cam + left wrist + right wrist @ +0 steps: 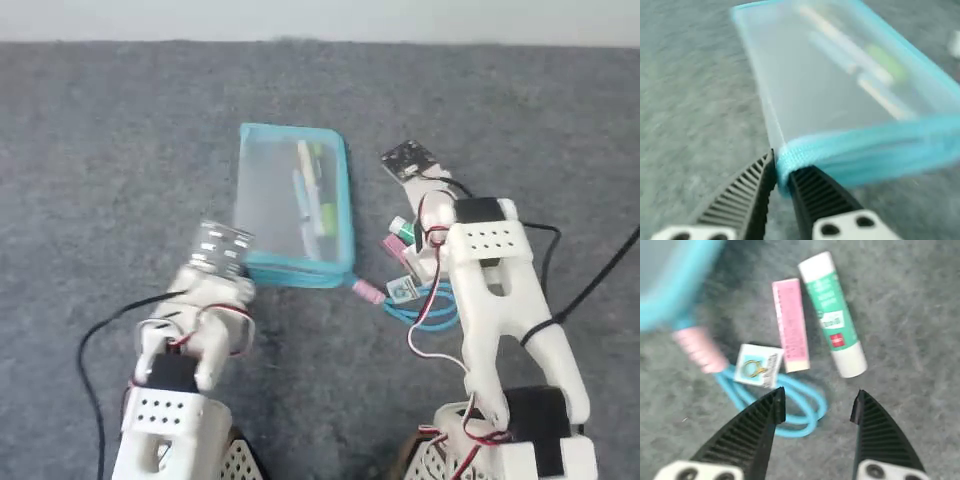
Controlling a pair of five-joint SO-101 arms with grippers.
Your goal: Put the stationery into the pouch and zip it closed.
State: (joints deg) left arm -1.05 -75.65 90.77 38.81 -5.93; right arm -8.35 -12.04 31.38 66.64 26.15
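The limp, light pouch (295,205) lies on the worktop (120,150), its zip corner pinched by the left tool (780,167), while the right tool (820,392) hangs spread over the stiff, smooth, roll-prone glue stick (832,315) beside it, probably best gripped across mid-barrel.

Your bench (100,150) is grey and felt-like all over; beyond its far edge you see a pale wall (320,20).

High cam is fixed overhead on the robot's side, looking down over the table (100,150); left wrist cam sits tight on a pouch (840,90) corner; right wrist cam looks down close on the glue stick (832,315) beside it; pouch edge is in all three.
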